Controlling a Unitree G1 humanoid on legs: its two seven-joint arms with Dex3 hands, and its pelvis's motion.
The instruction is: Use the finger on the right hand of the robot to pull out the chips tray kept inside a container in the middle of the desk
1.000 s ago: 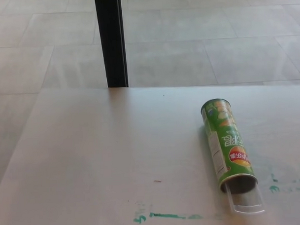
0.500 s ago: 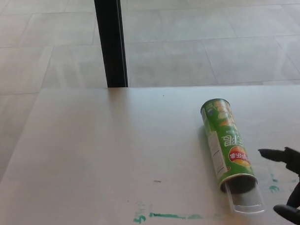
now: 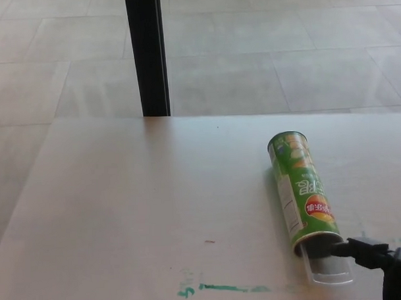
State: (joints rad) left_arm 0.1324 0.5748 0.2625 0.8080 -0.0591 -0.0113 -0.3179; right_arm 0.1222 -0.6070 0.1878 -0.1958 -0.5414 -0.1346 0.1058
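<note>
**Reaching into the can mouth**

Lying on its side on the smooth pale desk, the glossy green can opens toward me, its clear plastic tray jutting out. My right hand pokes one black finger at the dark mouth; whether the other fingers are curled I cannot tell.

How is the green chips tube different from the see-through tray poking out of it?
The chips tube is green with printed labels, while the tray is clear plastic, so the desk shows through it. The tube is long and fully in view; only a short end of the tray sticks out of the tube's open mouth. The right hand reaches a finger to the tray's end, not around the tube. Both lie flat on the desk, in line.
</note>
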